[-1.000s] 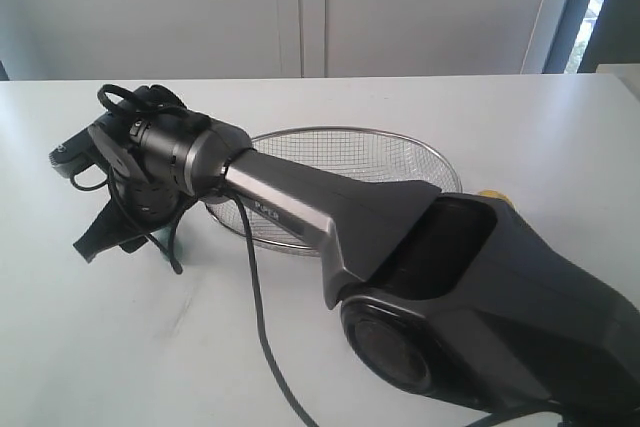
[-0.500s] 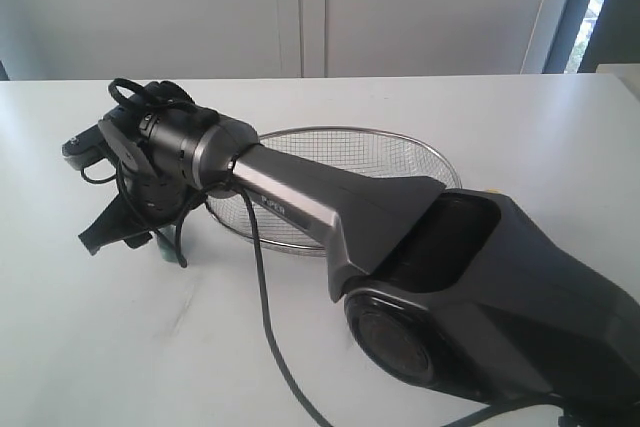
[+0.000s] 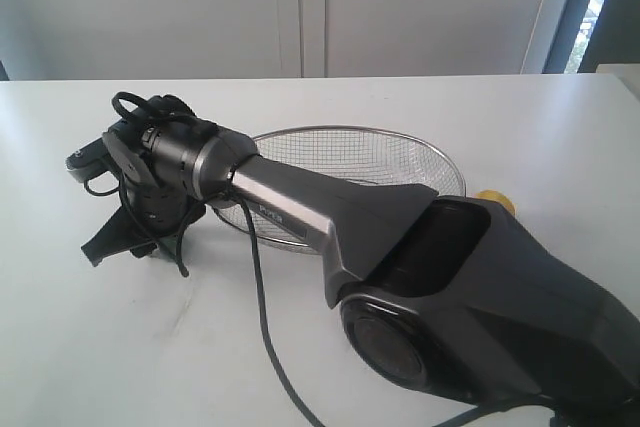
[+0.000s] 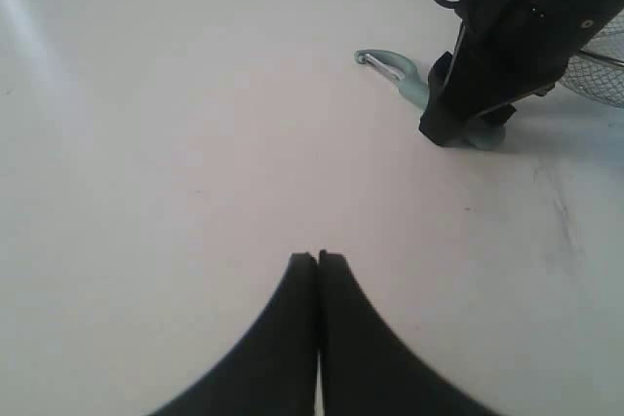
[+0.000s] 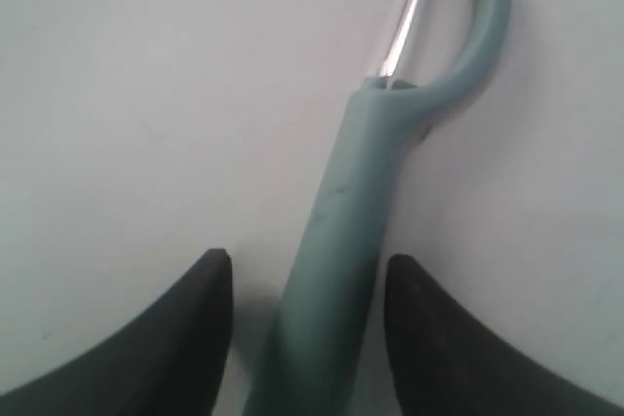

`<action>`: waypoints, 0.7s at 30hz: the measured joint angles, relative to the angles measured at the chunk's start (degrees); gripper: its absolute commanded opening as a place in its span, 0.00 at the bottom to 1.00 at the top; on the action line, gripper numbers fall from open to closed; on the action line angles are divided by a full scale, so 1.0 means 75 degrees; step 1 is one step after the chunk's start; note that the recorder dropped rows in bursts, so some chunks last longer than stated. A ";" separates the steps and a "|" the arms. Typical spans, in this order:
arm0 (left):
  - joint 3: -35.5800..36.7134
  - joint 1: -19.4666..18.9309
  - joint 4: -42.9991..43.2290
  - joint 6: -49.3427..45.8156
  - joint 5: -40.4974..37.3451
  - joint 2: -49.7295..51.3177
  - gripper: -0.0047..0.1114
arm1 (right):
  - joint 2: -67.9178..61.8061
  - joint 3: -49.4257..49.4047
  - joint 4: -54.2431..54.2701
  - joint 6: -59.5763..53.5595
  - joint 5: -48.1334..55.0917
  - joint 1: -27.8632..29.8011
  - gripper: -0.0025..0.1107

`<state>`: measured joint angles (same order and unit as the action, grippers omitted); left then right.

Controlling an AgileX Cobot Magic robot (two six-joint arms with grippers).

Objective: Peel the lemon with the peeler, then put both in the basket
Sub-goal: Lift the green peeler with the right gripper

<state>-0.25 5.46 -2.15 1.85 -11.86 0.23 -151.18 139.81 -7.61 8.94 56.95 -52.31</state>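
The pale teal peeler [image 5: 361, 202] lies flat on the white table, its curved head and metal blade pointing away from the wrist camera. My right gripper [image 5: 308, 265] is open and straddles the handle, with a narrow gap on each side. In the left wrist view the peeler head [image 4: 395, 70] sticks out beside the right gripper [image 4: 468, 132], which is down at the table. My left gripper [image 4: 319, 258] is shut on nothing, hovering over bare table. The wire basket [image 3: 400, 152] sits behind the right arm. A sliver of the yellow lemon [image 3: 497, 199] shows past the arm's base.
The right arm [image 3: 300, 207] stretches across the front of the basket to the left side of the white table [image 3: 120, 347]. A black cable [image 3: 262, 317] hangs from it. A white wall and cabinet doors stand behind the table.
The right gripper has dropped lower onto the table over the peeler and shifted slightly. The lemon's edge, almost hidden half a second ago, shows more again.
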 measured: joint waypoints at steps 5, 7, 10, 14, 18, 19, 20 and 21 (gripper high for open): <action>0.0000 0.0000 0.0000 0.0000 0.0000 0.0000 0.04 | -0.0012 0.0000 0.0000 0.0000 0.0000 0.0000 0.43; 0.0000 0.0000 0.0000 0.0000 0.0000 0.0000 0.04 | -0.0012 0.0000 0.0000 0.0000 0.0031 0.0000 0.43; 0.0000 0.0000 0.0000 0.0000 0.0000 0.0000 0.04 | -0.0017 0.0000 0.0000 0.0000 0.0067 0.0000 0.43; 0.0000 0.0000 0.0000 0.0000 0.0000 0.0000 0.04 | -0.0017 0.0000 0.0000 0.0000 0.0095 0.0000 0.30; 0.0000 0.0000 0.0000 0.0000 0.0000 0.0000 0.04 | -0.0017 0.0000 0.0013 0.0014 0.0098 0.0000 0.11; 0.0000 0.0000 0.0000 0.0000 0.0000 0.0000 0.04 | -0.0017 0.0000 0.0013 0.0014 0.0098 0.0000 0.07; 0.0000 0.0000 0.0000 0.0000 0.0000 0.0000 0.04 | -0.0017 0.0000 0.0013 0.0014 0.0085 0.0000 0.05; 0.0000 0.0000 0.0000 0.0000 0.0000 0.0000 0.04 | -0.0017 0.0000 0.0013 0.0014 0.0066 0.0000 0.02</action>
<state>-0.25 5.46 -2.15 1.85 -11.86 0.23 -151.31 139.81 -7.52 9.05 57.44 -52.31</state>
